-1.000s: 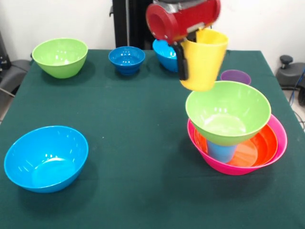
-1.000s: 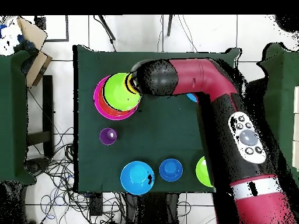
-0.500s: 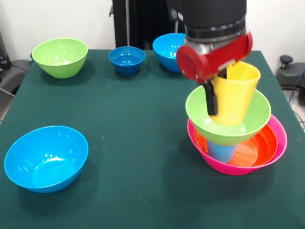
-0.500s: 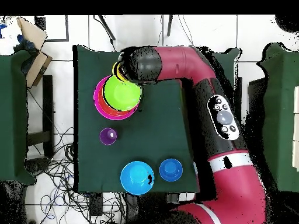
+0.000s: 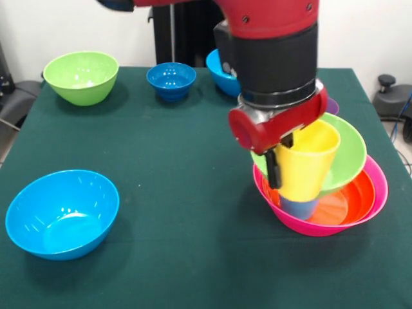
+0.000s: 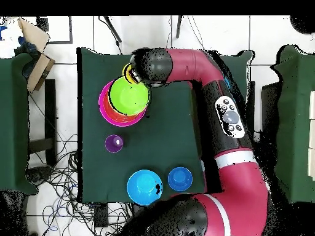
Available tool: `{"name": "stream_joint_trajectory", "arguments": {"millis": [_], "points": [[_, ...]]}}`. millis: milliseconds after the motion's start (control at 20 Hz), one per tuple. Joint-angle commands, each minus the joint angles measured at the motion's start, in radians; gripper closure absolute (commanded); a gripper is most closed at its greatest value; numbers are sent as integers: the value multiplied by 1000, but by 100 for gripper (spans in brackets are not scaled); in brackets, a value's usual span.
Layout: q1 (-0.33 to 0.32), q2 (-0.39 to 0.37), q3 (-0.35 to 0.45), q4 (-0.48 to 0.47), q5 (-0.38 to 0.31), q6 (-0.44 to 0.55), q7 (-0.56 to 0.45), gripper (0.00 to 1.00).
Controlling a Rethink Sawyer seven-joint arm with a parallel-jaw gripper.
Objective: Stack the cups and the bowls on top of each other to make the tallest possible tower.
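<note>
Gripping the smooth yellow plastic cup [image 5: 302, 161] by its rim, the gripper [image 5: 278, 161] holds it upright but off-centre — the glossy lime green bowl [image 5: 344, 154] atop the tower lies just behind, toward the pedestal.

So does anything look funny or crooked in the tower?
Yes. The green bowl sits tilted on the light blue cup instead of level, and the yellow cup, held by the gripper, hangs at its near edge, not centred inside it.

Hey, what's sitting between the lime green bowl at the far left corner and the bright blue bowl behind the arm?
In the front view, the small dark-blue footed bowl stands between them.
</note>
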Motion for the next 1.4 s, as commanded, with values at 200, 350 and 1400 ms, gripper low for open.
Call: {"name": "stream_joint_trajectory", "arguments": {"millis": [200,350,1400], "points": [[40,3,-84,-40,24,234,120,100],[43,-35,-86,-21,36,261,126,100],[108,-49,-130,-16,72,209,211,100]]}}
